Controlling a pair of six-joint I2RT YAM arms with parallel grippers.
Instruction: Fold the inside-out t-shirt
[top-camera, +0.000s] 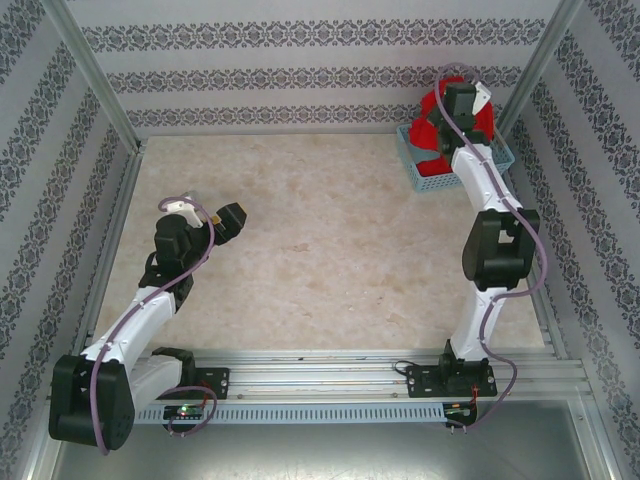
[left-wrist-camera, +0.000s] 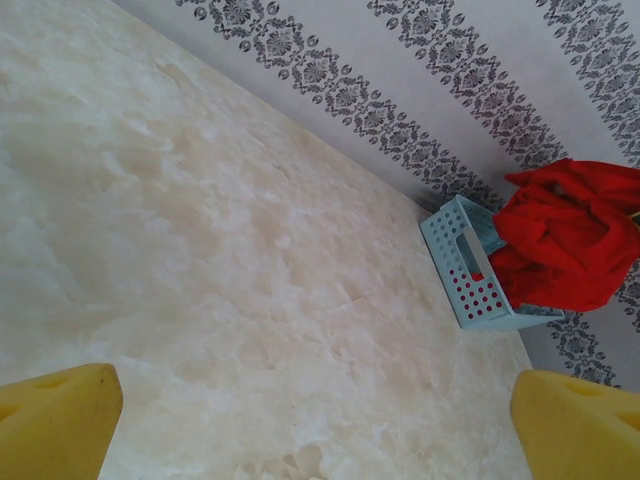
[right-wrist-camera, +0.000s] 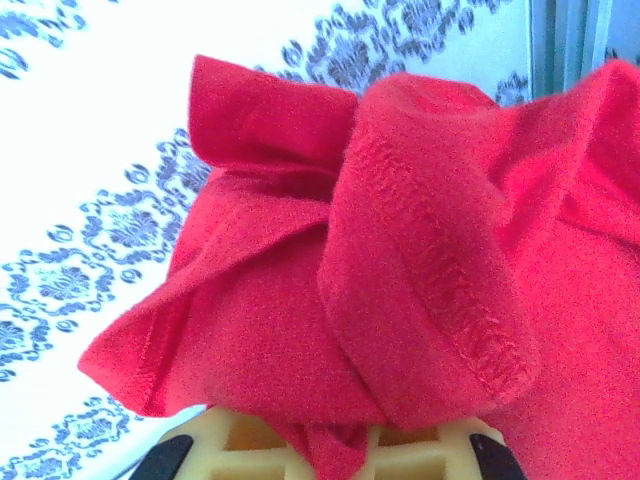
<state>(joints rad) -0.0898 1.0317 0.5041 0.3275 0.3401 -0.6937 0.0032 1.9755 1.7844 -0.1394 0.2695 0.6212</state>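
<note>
The inside-out t-shirt (top-camera: 436, 128) is a bright red bundle rising out of the light blue basket (top-camera: 420, 172) at the table's far right corner. My right gripper (top-camera: 461, 104) hangs over the basket, shut on a pinch of the t-shirt (right-wrist-camera: 400, 280); red cloth is squeezed between its yellow fingers (right-wrist-camera: 250, 445) and bunches up in front of them. My left gripper (top-camera: 205, 213) stands open over bare table at the left, far from the cloth, its yellow fingertips (left-wrist-camera: 60, 420) wide apart. From there the t-shirt (left-wrist-camera: 570, 240) and basket (left-wrist-camera: 470, 270) show at the far wall.
Patterned walls and metal frame posts close in the table on three sides. The basket sits tight against the back wall and right post (top-camera: 540, 70). The marble tabletop (top-camera: 320, 240) stretches between the two arms.
</note>
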